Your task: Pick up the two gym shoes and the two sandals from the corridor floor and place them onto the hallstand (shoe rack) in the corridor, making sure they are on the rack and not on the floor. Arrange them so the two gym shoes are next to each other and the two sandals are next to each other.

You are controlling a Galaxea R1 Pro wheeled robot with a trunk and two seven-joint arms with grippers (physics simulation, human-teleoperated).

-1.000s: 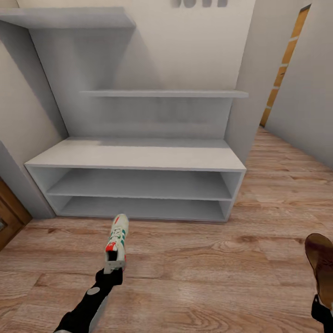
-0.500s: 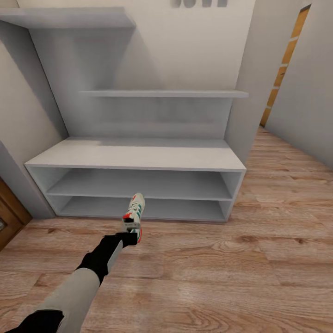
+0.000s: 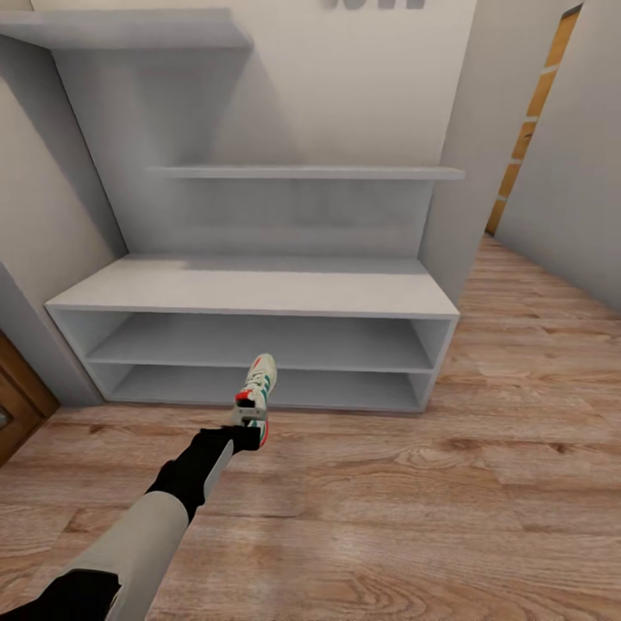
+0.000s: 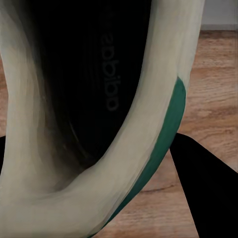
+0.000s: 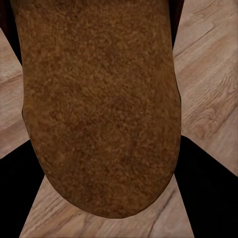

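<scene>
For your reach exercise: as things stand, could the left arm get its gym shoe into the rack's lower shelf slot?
Probably yes. The left hand holds the gym shoe toe-first just before the hallstand, level with the open lower slot, with nothing between them.

a corridor corner is shown. the floor (image 3: 483, 483) is laid in light brown wood-grain planks, running back along the right side toward an orange-brown door frame (image 3: 528, 129) seen between two pale walls. a pale cream wall (image 3: 345, 86) is set behind a wide, low, light-grey unit (image 3: 259, 297) with a flat top and two open horizontal slots beneath it. above the unit, a thin grey floating shelf (image 3: 302, 172) is mounted, and a deeper grey shelf (image 3: 121, 30) is fixed higher at the left. dark hooks (image 3: 375, 4) are partly cut off at the upper edge. a brown wooden door edge (image 3: 17, 397) is seen at the far left. soft, even light is cast, with faint shadows under the shelves.
</scene>
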